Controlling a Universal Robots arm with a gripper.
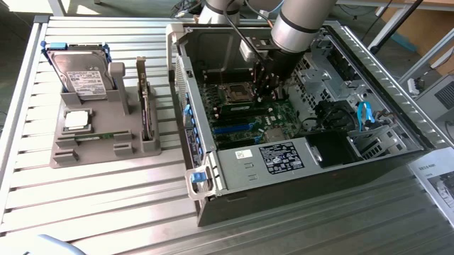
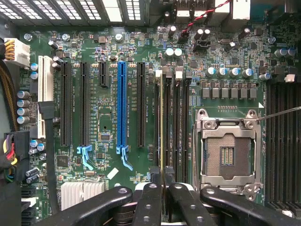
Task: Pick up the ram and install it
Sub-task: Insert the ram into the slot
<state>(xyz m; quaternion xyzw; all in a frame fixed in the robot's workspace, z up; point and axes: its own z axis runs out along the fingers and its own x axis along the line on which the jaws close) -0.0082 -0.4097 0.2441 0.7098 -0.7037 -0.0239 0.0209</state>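
Observation:
I see the ram [image 2: 162, 122] edge-on as a thin green-yellow line that stands along one of the black memory slots [image 2: 176, 122] on the motherboard. My gripper [image 2: 163, 188] is right over its near end, with the black fingers [image 2: 149, 200] closed against both sides of the stick. In the exterior view the gripper [image 1: 264, 94] is down inside the open computer case [image 1: 284, 159], just beside the processor socket [image 1: 234, 93]. Whether the stick sits fully in the slot is hidden.
The empty processor socket [image 2: 227, 153] lies beside the memory slots; long expansion slots [image 2: 121, 103] lie on the other side. On the exterior view's left, a grey holder [image 1: 99, 143] carries a hard drive [image 1: 82, 69], a square processor chip [image 1: 76, 119] and an upright expansion card [image 1: 145, 101].

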